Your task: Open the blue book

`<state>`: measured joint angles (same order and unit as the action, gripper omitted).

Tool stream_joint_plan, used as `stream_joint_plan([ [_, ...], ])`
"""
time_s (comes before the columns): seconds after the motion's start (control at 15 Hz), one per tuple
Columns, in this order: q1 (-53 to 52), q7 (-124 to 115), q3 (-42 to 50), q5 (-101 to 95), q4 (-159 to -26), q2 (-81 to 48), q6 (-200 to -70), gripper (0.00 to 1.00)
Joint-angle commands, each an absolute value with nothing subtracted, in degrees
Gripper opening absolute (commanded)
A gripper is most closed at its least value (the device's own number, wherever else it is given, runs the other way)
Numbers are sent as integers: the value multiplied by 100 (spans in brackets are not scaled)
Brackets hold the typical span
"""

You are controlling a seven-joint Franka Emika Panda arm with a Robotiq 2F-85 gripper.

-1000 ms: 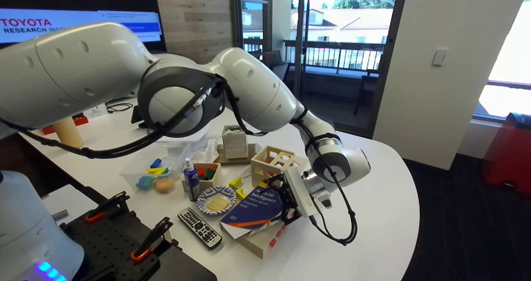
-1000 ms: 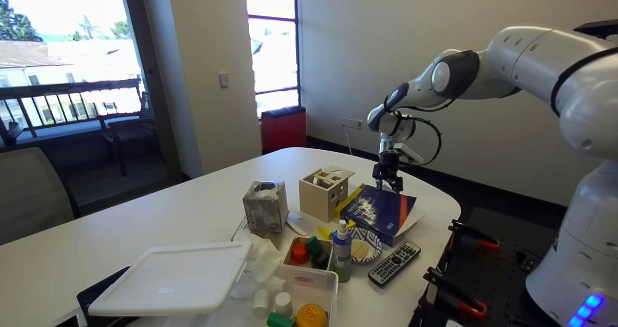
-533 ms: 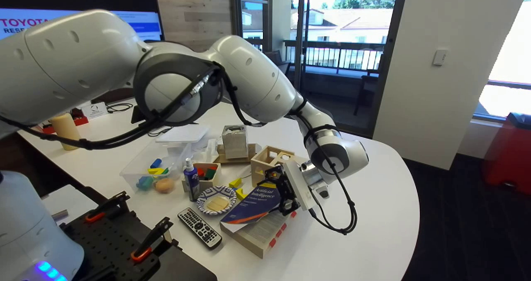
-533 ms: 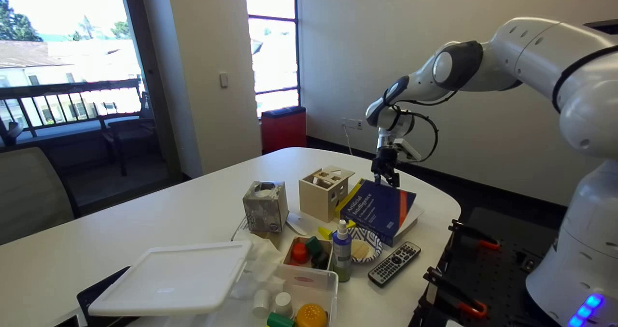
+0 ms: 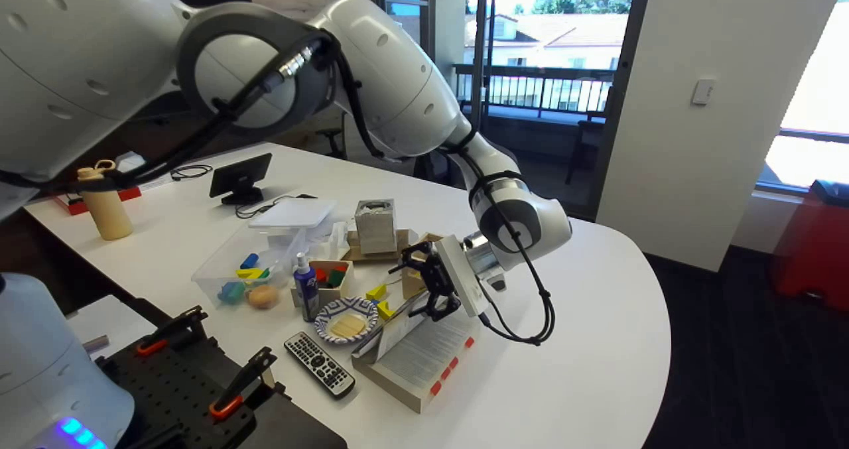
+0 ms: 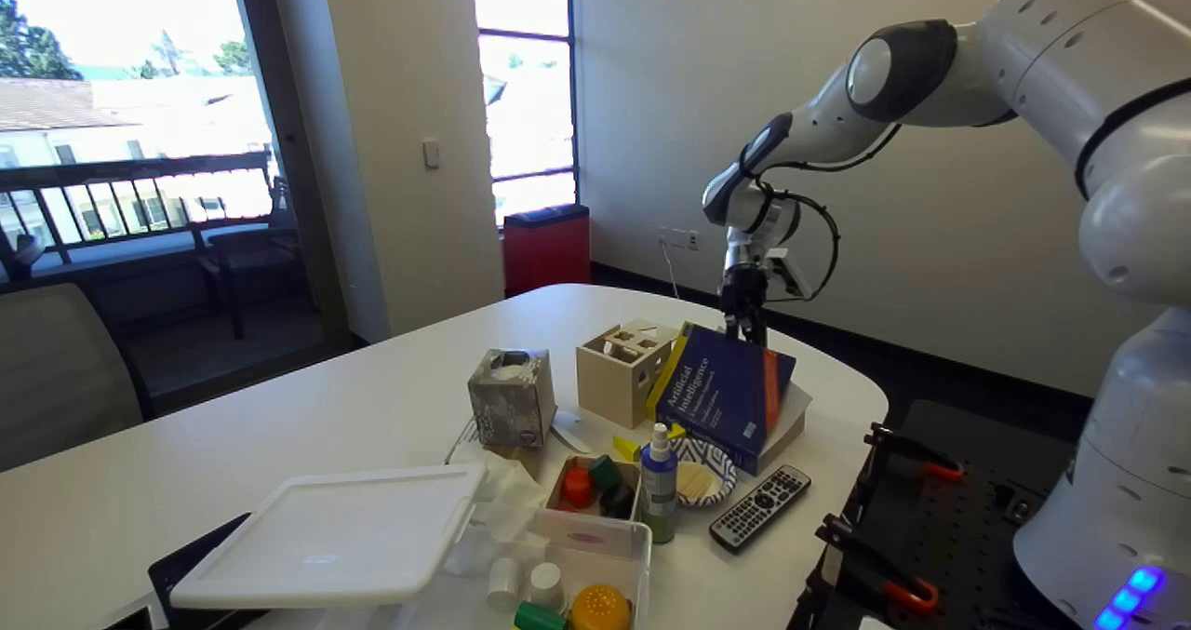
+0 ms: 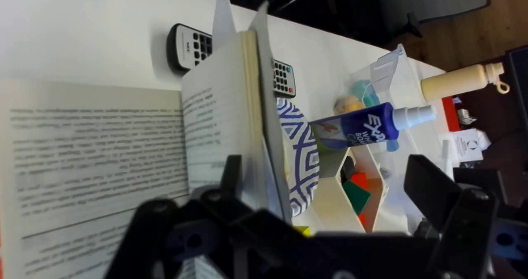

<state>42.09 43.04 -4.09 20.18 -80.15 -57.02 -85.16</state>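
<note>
While the gripper point(image 5: 403, 291) hangs over the blue book point(image 6: 712, 388), its jaws stand wide apart, and the raised part of the book comes up between them without being pinched. In the wrist view a finger point(image 7: 232, 169) is on the page side, close to the printed paper, though whether it touches cannot be told; the opposite finger point(image 7: 425, 184) is well apart from the cover, on its outer side.

The book lies on the table point(image 5: 570, 343) near its rounded end, toward the long edge where the robot's base point(image 5: 53, 369) stands. Its cover and a number of pages are tilted up steeply; the remaining pages point(image 7: 99, 159) lie flat, print upward, with red tabs point(image 5: 445, 373) along their outer edge. In an exterior view the cover shows the title "Artificial Intelligence" and an orange strip point(image 6: 771, 383).

Just beside the book, farther from the robot's edge, sits a wooden crate point(image 6: 609, 383) with cut-out holes. On the side away from the rounded end, a patterned plate point(image 5: 323, 323) holds tan pieces point(image 5: 347, 327), and a remote point(image 5: 320, 365) lies between plate and robot's edge. Past the plate, a purple spray bottle point(image 5: 306, 288) stands upright by a small wooden box point(image 5: 337, 296) of coloured blocks point(image 5: 336, 276), then comes a clear bin point(image 6: 609, 556) with toys point(image 5: 263, 296) inside. A grey tissue box point(image 5: 376, 227) stands well back from the robot's edge. Toward the opposite end are a black screen point(image 5: 240, 178) and, near the robot's edge, a cream bottle point(image 5: 109, 210).
</note>
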Motion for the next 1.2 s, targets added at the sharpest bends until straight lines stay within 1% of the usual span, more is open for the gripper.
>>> stream_joint_plan([
  [0.0,3972,4688,-297,2024,-9112,-4977,-8622,100],
  [0.27,3512,4876,-211,1878,-9809,-4686,-8735,100],
  [0.47,2981,4864,-144,1663,-10220,-4614,-8984,100],
  [0.8,2146,4717,-130,1448,-10655,-4541,-9538,100],
  [1.13,1580,4667,-223,1317,-10900,-4338,-10019,100],
])
